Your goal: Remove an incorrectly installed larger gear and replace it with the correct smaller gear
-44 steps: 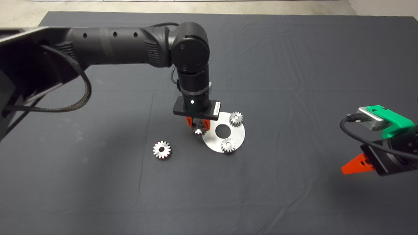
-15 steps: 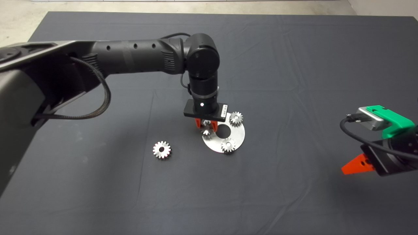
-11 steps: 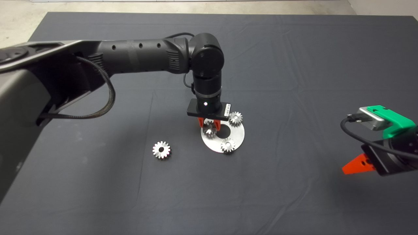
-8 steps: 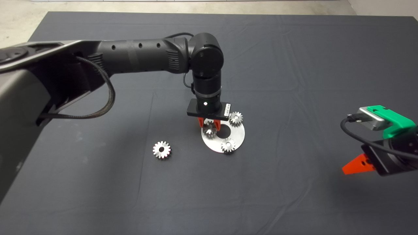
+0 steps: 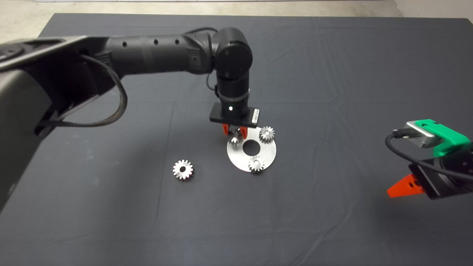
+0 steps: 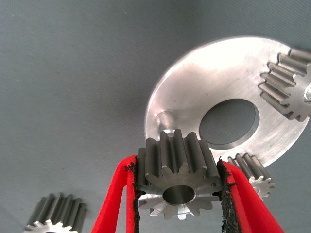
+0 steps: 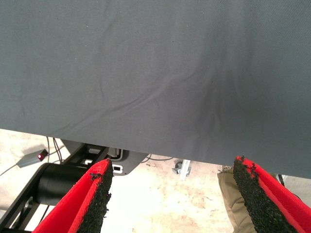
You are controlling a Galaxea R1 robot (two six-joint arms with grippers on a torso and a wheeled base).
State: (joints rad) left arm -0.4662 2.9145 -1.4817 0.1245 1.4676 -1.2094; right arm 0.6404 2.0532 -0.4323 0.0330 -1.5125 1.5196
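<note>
My left gripper (image 5: 234,133) is shut on the smaller gear (image 5: 235,140), holding it just above the left part of the round silver plate (image 5: 268,152). In the left wrist view the smaller gear (image 6: 177,177) sits between the red fingers (image 6: 119,194), close beside a bare peg (image 6: 166,120) on the plate (image 6: 218,73). The larger gear (image 5: 183,169) lies flat on the mat to the plate's left, and the left wrist view catches its edge (image 6: 56,216). My right gripper (image 5: 402,186) waits open at the lower right edge.
Two other small gears (image 5: 266,133) (image 5: 256,163) stand on the plate around its round centre hole (image 5: 251,147). The right wrist view shows the mat's edge and, beyond it, floor with a black stand (image 7: 63,182).
My left gripper has carried the smaller gear rightward from beside the plate to over its left part, then drawn slightly toward the far side. The right arm has not moved.
</note>
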